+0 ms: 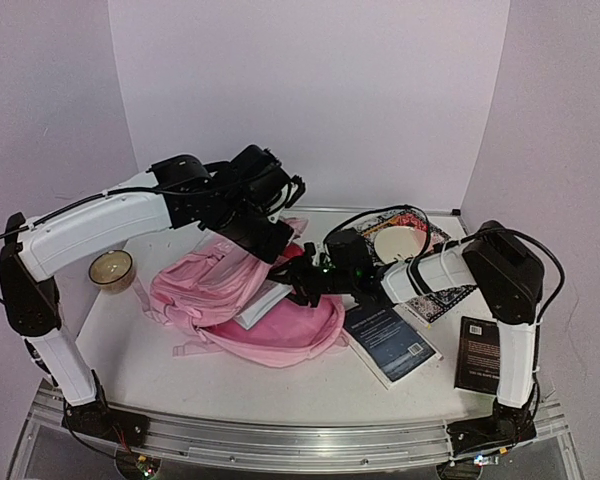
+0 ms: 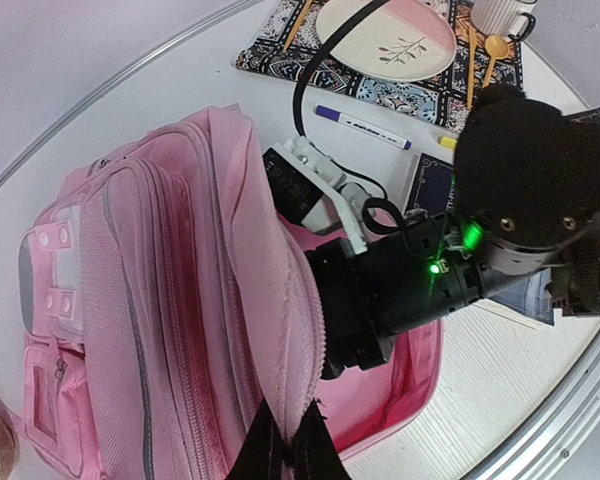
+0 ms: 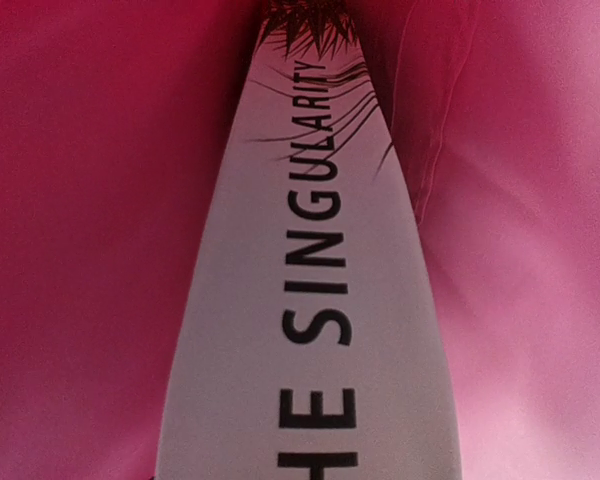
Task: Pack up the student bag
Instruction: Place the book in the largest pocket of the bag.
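Bag [image 1: 280, 338] lying open, centre-left on the table [image 1: 180, 375]. Left gripper [image 2: 288, 448] pinched closed on the bag's raised flap. Right gripper [image 2: 348, 345] reaches into the opening, white book [image 3: 310, 330] directly ahead. Its jaws are hidden, so their state cannot be told.

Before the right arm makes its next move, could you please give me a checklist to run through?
1. Left gripper pinches the student bag at its rim, mouth held open: ok.
2. White book lies inside the pink interior: ok.
3. Right gripper has a hold on that book: cannot tell, it is hidden inside the bag.
4. Way out of the opening free of fabric: cannot tell.
5. Everything packed: not ok; blue book, black book and purple pen lie on the table.
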Controlling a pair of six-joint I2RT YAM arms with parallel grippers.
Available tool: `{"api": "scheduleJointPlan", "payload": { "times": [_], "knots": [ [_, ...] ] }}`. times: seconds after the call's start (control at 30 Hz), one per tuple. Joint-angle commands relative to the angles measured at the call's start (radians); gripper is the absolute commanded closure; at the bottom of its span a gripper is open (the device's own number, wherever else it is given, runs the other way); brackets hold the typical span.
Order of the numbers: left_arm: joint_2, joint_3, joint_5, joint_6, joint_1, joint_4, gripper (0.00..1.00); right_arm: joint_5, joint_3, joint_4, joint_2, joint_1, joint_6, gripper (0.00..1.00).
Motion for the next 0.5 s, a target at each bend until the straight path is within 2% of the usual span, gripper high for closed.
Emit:
{"api": "scheduleJointPlan", "payload": {
  "times": [0.0, 0.27, 0.47],
  "knots": [
    [-0.138, -0.073, -0.001, 0.003, -0.013, 0.097, 1.0, 0.015, 0.113, -0.022, 0.05, 0.003, -0.037, 0.56],
    [-0.23, -0.249, -0.026, -0.033, -0.013, 0.114, 1.0, 0.052, 0.198, -0.161, 0.082, 0.002, -0.112, 0.36],
    [-0.243, -0.277, -0.056, -0.054, -0.01, 0.171, 1.0, 0.036, 0.229, -0.211, 0.094, 0.026, -0.131, 0.24]
  ]
}}
